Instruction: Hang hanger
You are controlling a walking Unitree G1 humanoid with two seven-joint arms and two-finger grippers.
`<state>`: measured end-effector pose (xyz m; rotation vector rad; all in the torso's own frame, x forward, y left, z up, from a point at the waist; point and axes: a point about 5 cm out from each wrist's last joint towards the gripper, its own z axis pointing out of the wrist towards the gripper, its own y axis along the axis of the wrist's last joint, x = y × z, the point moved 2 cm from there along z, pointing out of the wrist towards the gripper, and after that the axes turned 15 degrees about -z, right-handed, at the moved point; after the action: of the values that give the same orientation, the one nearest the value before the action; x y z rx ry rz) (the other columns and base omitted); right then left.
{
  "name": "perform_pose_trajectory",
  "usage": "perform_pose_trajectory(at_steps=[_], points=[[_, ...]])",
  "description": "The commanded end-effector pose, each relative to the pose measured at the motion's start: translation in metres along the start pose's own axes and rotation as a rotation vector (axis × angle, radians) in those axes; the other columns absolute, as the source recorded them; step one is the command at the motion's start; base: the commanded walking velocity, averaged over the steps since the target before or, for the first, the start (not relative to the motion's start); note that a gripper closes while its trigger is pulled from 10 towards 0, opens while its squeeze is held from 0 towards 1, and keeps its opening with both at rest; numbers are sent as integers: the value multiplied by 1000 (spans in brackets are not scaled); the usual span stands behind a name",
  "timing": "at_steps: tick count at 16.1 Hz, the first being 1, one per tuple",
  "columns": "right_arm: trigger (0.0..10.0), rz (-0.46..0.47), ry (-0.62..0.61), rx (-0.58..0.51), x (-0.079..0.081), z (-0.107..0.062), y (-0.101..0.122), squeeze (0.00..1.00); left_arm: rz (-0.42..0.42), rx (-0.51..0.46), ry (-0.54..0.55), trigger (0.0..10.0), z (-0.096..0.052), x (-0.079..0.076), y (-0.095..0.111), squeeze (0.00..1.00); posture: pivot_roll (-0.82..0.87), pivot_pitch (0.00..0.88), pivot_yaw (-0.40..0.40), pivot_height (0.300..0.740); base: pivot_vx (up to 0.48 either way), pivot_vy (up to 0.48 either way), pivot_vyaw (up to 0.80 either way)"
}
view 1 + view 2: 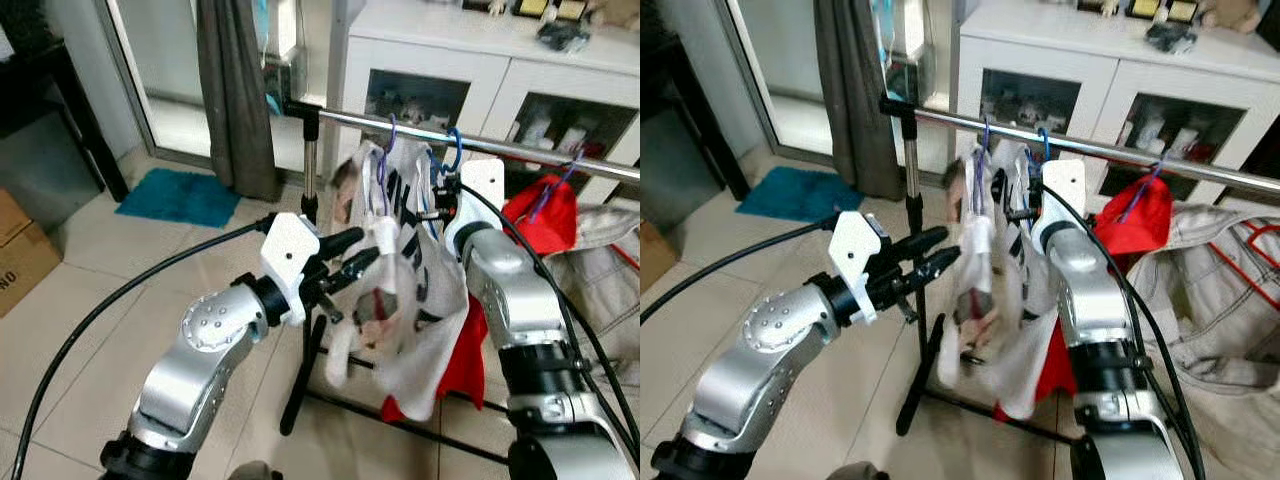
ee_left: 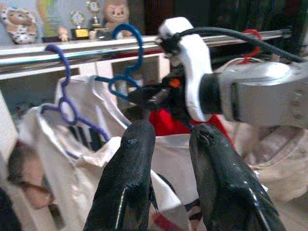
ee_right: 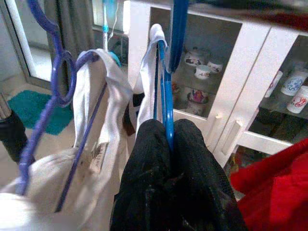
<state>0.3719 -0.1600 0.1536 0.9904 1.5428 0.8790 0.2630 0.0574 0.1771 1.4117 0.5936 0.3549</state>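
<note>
Left eye view: the blue hanger (image 1: pixel 452 150) has its hook over the silver rail (image 1: pixel 520 150), near the rail's left end, just beside a purple hanger (image 1: pixel 384 160) that carries a white garment (image 1: pixel 420 300). The right claw (image 1: pixel 440 205) is up at the blue hanger's arm, so the hang looks nearly done; what seems left is to let go and draw back. The left claw (image 1: pixel 350 255) hovers by the white garment with its fingers a little apart, holding nothing.

Right eye view: the same blue hook (image 1: pixel 1044 143) sits on the rail, and a red garment (image 1: pixel 1135 215) hangs farther toward the rail's right end.

Left wrist view: the blue hook curls over the rail's top, its neck ending in a ring, with the right claw (image 2: pixel 144 96) on the sloping arm beside it. The left claw's fingers (image 2: pixel 130 178) stand parted, empty.

Right wrist view: the right claw (image 3: pixel 169 139) is closed on the blue hanger's arm, which runs upright. Judging by this, the hanger's long axis lies crosswise to the rail, its hook pointing up.
</note>
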Motion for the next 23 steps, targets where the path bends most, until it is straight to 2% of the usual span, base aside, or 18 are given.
perform_pose_trajectory(at_steps=[1,5,8,11,15,16,17,18,19,20,22,23], points=[[10000,12,-17,-12,-7,4,8,0,-3,25,-38,10000,0,-5,-1,0,95,13,-20,740,0,0,0],[10000,59,-62,42,-16,21,12,0,6,47,-63,10000,-2,-7,-2,0,100,6,-17,740,0,0,0],[10000,56,-48,92,-15,29,9,0,11,56,-65,10000,-3,-6,-2,0,100,6,-16,740,0,0,0],[10000,44,64,150,-3,34,3,0,15,66,-65,10000,-4,-6,-4,0,105,0,-21,740,0,0,0],[10000,40,118,167,7,26,-9,0,19,74,-62,10000,-5,-8,-6,0,104,0,-26,740,0,0,0],[10000,50,120,108,8,23,-4,424,16,73,-58,10000,-5,-7,-7,0,103,0,-25,740,0,0,0],[10000,54,119,37,7,19,3,1000,14,73,-52,10000,-5,-6,-8,0,101,0,-24,740,0,0,0],[10000,100,149,-60,8,13,10,1000,9,81,-31,10000,-6,-4,-10,0,96,0,-22,740,0,0,0],[10000,158,170,-91,9,9,12,1000,8,85,-16,10000,-6,-2,-11,0,95,0,-21,740,0,0,0],[10000,201,231,-117,14,-4,8,1000,-5,83,25,10000,-7,4,-14,0,87,3,-10,740,0,0,0],[10000,149,225,-127,13,-15,4,1000,-15,73,59,10000,-9,8,-17,0,85,7,-4,740,0,0,0],[10000,134,210,-166,11,-20,7,1000,-11,73,84,10000,-10,11,-19,0,82,11,-1,740,0,0,0]])
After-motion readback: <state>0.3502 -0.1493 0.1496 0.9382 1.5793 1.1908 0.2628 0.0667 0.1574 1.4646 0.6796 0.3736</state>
